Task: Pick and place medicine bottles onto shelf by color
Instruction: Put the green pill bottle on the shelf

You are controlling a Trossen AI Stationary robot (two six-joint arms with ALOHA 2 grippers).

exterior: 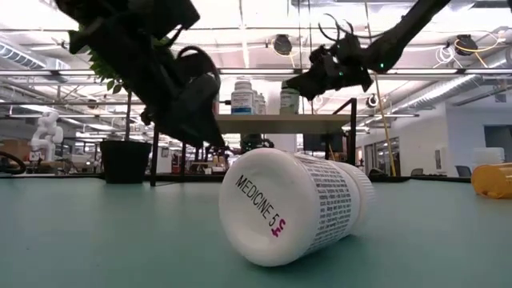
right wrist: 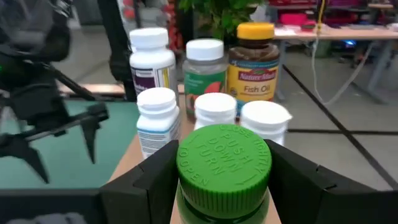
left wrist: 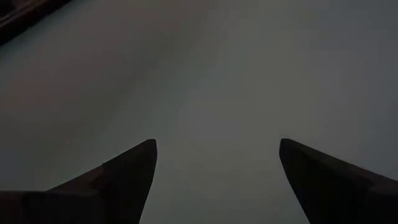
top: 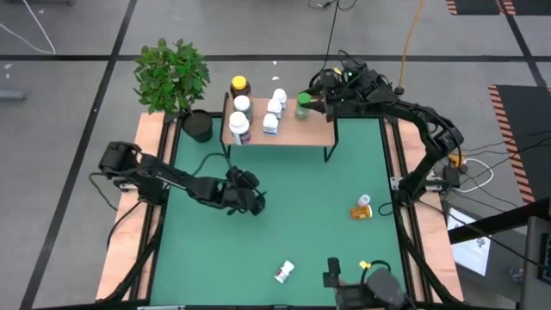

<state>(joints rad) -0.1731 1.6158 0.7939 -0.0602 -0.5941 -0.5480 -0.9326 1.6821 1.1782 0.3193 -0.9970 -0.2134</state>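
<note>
Right pincer (top: pixel 312 103) pinches a green-capped bottle (right wrist: pixel 222 167) at the right end of the shelf (top: pixel 297 131), which stands along the bench's far edge; six more bottles crowd the shelf's left half, among them an amber one with yellow cap (right wrist: pixel 253 60); a black plant pot (top: pixel 197 126) sits by the far left corner; left pincer (top: pixel 250 204) hangs spread over bare green bench (top: pixel 301 215) left of centre; an orange bottle (top: pixel 361 209) lies towards the right edge, a white bottle (top: pixel 283 272) near the front edge; most labels are unreadable.
</note>
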